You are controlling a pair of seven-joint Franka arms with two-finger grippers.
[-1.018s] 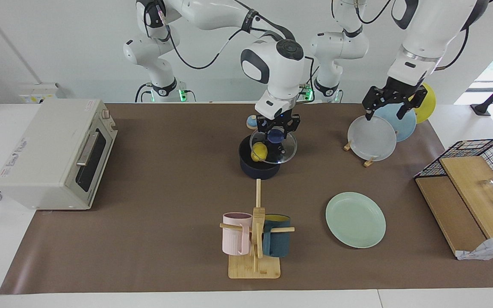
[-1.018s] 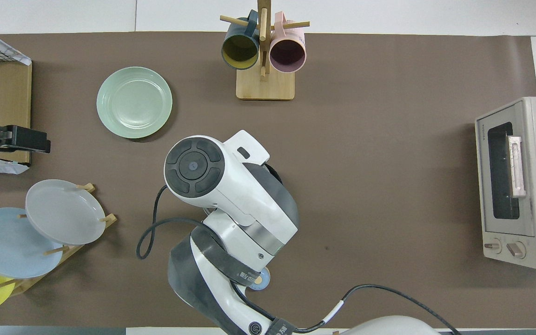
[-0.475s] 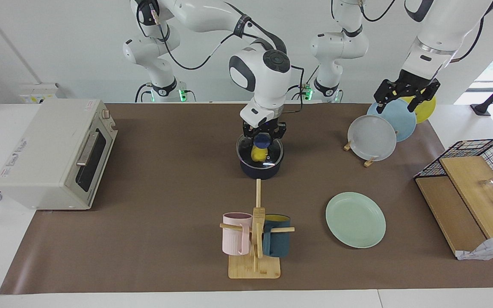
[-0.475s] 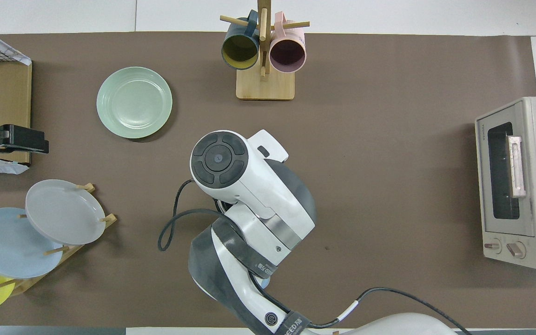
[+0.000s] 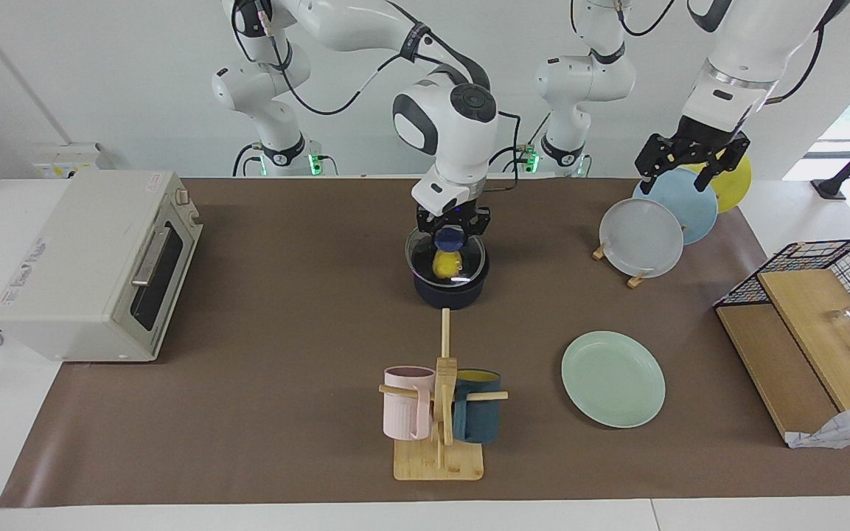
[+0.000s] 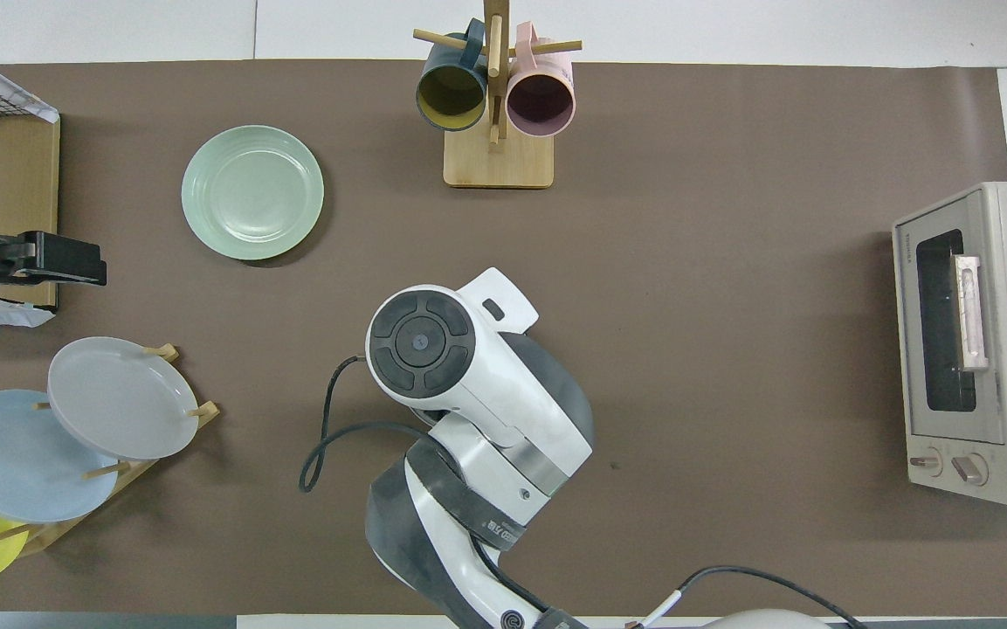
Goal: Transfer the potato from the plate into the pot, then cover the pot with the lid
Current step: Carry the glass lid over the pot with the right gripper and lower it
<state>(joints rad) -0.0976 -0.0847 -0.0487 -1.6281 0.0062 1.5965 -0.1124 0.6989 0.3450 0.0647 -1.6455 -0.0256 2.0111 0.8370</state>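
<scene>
While the right gripper (image 5: 452,223) sits right on top of it, the pot (image 5: 448,289) is mid-table, at roughly 11 o'clock from the mint plate (image 5: 612,378). Clear glass lid (image 5: 445,259) hovers just above the pot, yellow potato (image 5: 446,263) showing through. Fingers pinch the lid's blue knob. Left gripper (image 5: 690,158) hangs spread over the upright plates (image 5: 641,237).

The right gripper (image 5: 451,223) is crowding the lid (image 5: 446,259) above the pot (image 5: 448,291) — bare mat (image 5: 307,295) is lying open around both.
</scene>
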